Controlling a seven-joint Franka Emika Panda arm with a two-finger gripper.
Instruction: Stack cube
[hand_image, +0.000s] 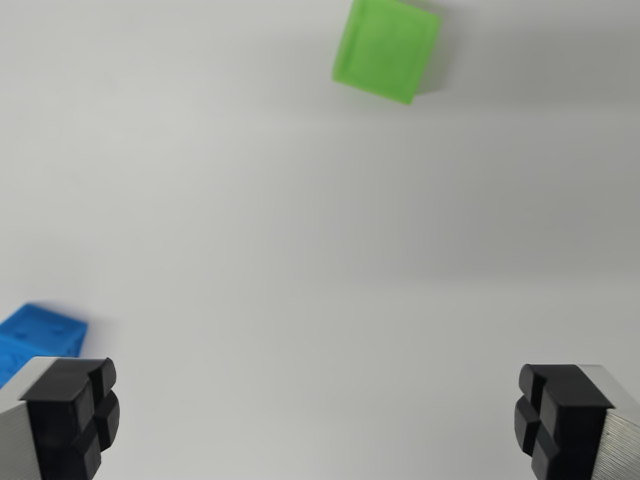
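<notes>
Gripper (318, 420) at the bottom of the wrist view, black pads spread wide, nothing between them. Just beyond the left finger, a blue block (35, 335) lies flat on the white table (300, 250), half cut by the frame edge; studded top, possibly, but blur makes that uncertain. Far ahead, near the top edge and a little to the wrist view's right of centre, the green cube (386, 50) sits turned slightly askew to the jaw line. The two blocks are well apart, bare table between. Reaching the green cube likely needs forward travel plus a small wrist twist.
</notes>
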